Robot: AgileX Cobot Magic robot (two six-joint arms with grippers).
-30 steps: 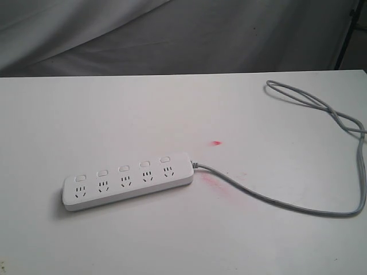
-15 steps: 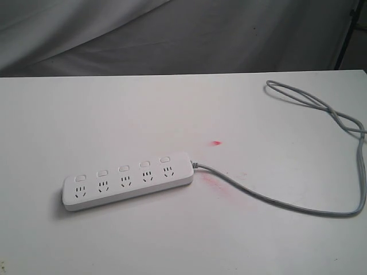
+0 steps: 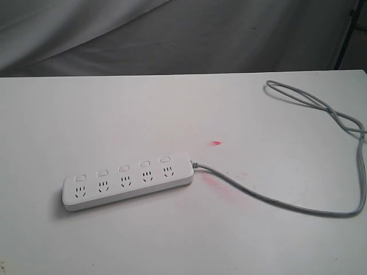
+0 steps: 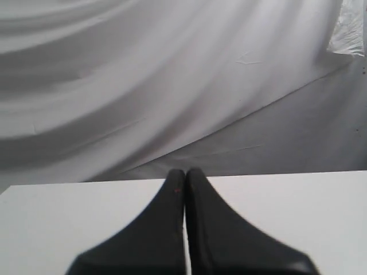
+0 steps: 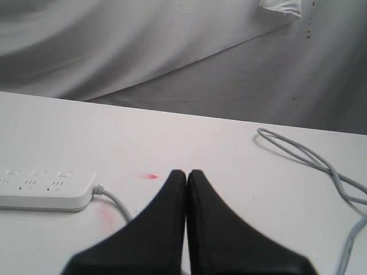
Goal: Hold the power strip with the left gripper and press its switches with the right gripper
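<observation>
Exterior view against a second ago: no change. The power strip [image 3: 127, 181] lies at the same spot and angle, the cord [image 3: 275, 200] keeps the same loop, and the red marks are the same.

Shapes and materials:
- Strip: long flat bar, smooth white plastic, rounded ends, lying flat on the table [image 3: 114, 114]. It has five sockets in a row.
- Switches [image 3: 124, 168]: five small white rounded rectangles, one behind each socket along the strip's far edge.
- Cord: thin, grey and round. It leaves one end of the strip, runs well away, then doubles back in a narrow loop far beyond that end.
- Table: flat matte white. A small red spot [image 3: 216, 142] sits just beyond the strip's cord end. A faint pink smear [image 3: 215, 180] lies right beside the cord exit.
- Wrinkled grey-white cloth [image 3: 172, 34] hangs behind the table, well beyond the strip.

Jaws:
- Left gripper [image 4: 184, 177]: matte black fingers tapering to the tips, pressed together with nothing between them. It points over bare table toward the cloth.
- Right gripper [image 5: 187, 175]: same black tapered fingers, together and empty. The strip's cord end [image 5: 46, 189] is off to one side of the tips, clearly apart. The cord runs from the strip toward the fingers and goes out of sight behind them.
</observation>
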